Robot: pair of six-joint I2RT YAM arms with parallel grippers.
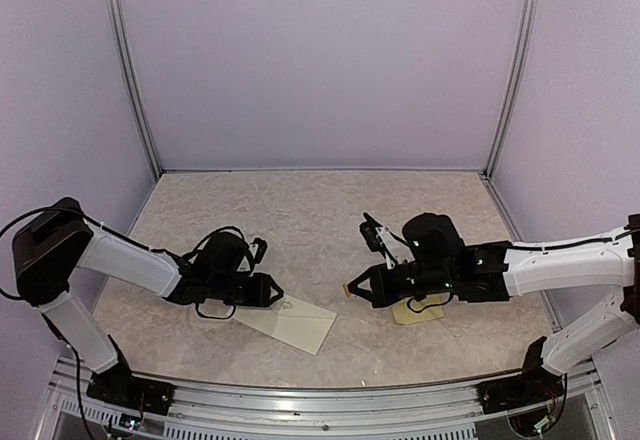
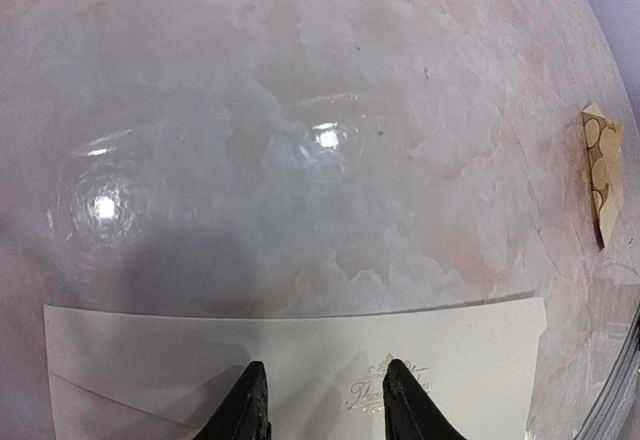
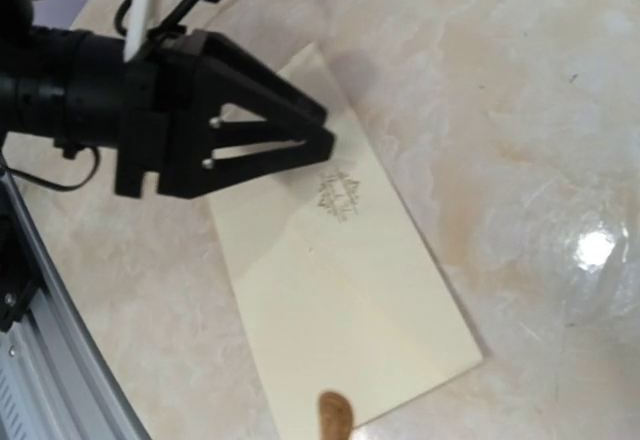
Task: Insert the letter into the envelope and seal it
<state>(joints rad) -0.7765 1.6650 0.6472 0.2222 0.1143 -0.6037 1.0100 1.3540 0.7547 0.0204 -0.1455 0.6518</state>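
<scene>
The cream envelope [image 1: 303, 322] lies flat near the table's front, flap folded down, with a gold print by one edge. It also shows in the left wrist view [image 2: 300, 350] and the right wrist view [image 3: 350, 290]. My left gripper [image 1: 272, 291] is open, and both fingertips [image 2: 254, 385] rest on the envelope beside the print. My right gripper [image 1: 353, 286] hovers to the envelope's right, shut on a round brown sticker [image 3: 335, 417] over the envelope's near corner. The letter is not visible.
A small yellow-tan sticker sheet [image 1: 415, 310] lies under the right arm and at the right edge of the left wrist view [image 2: 603, 170]. The metal front rail [image 1: 320, 400] runs close in front of the envelope. Purple walls enclose the marbled table.
</scene>
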